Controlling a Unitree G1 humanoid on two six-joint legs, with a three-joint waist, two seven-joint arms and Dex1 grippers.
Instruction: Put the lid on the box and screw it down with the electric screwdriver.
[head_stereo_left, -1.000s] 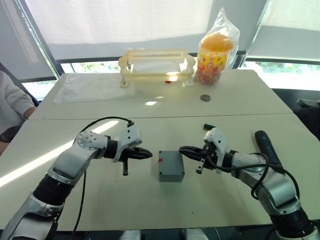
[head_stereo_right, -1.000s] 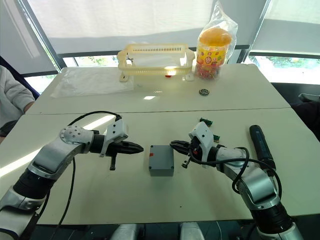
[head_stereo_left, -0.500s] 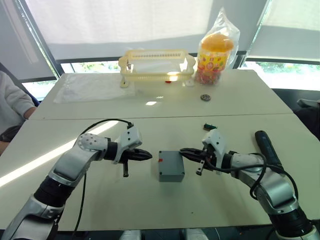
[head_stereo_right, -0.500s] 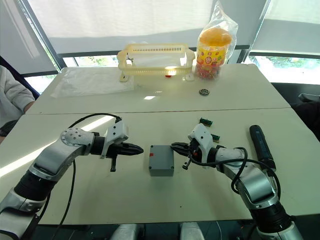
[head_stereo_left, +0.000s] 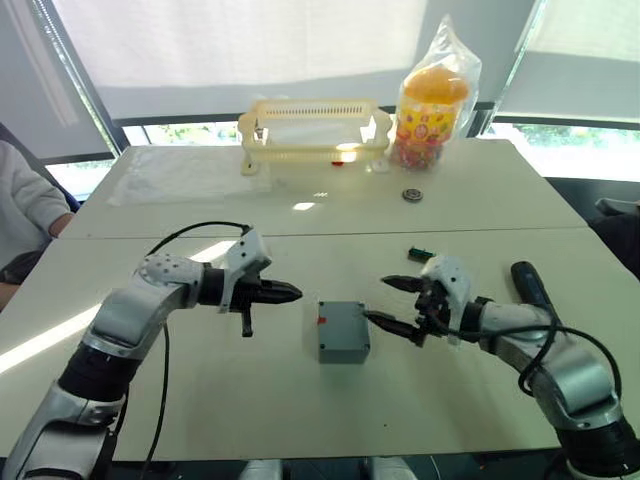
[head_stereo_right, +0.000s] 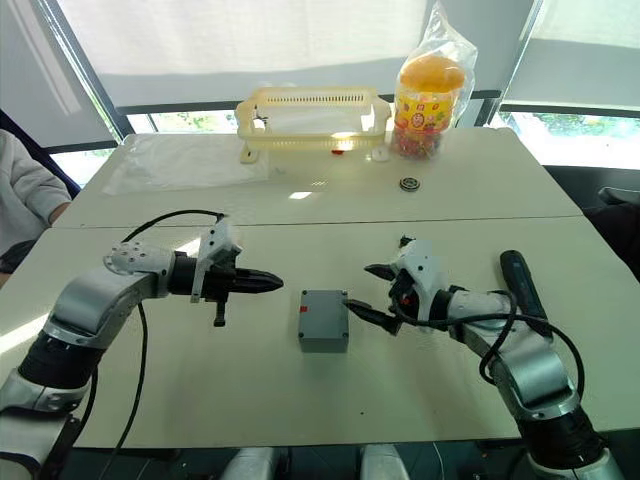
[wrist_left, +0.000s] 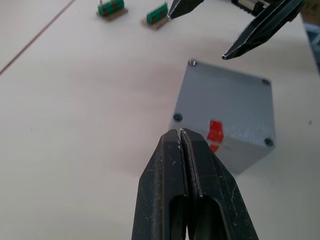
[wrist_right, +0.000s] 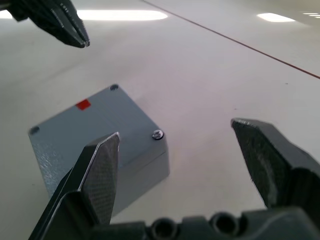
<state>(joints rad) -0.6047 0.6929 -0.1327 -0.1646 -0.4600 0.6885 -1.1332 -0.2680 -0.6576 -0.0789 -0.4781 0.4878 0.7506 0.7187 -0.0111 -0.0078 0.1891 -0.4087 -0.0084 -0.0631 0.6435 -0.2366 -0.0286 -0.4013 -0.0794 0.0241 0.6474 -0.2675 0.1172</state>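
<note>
Right claw (head_stereo_right: 365, 292) spread wide, holding nothing, one black finger reaching low toward the right edge of the box (head_stereo_right: 323, 319), the other raised above it. Left claw (head_stereo_right: 275, 283) pinched fully together, empty, hovering just beside the box's left side, near the small red mark (wrist_left: 215, 131).

Box sitting on the white counter (head_stereo_right: 300, 230) between the two claws, with the lid (wrist_right: 100, 125) already seated on top, flat and square to the walls. Screw head (wrist_right: 157, 134) visible in one corner hole; other corners look dark and possibly empty, though too small to tell for certain. Electric screwdriver (head_stereo_right: 521, 287) lying on the counter well to the right of the right claw, untouched. Two small green connector blocks (wrist_left: 111, 8) on the counter beyond the box. Farther back, a yellow plastic basket (head_stereo_right: 312, 122) and a bagged jar of sweets (head_stereo_right: 430, 92).

Risks from here, as judged:
- Low right finger scraping the box wall, shoving the box leftward into the shut left claw and skewing the lid.
- Closing on the box corner rather than flat faces, spinning it on the smooth counter.
- Reaching for the screwdriver with the forearm sweeping the connector blocks.
- Driving with no hold on the box, letting it turn under the bit.
</note>
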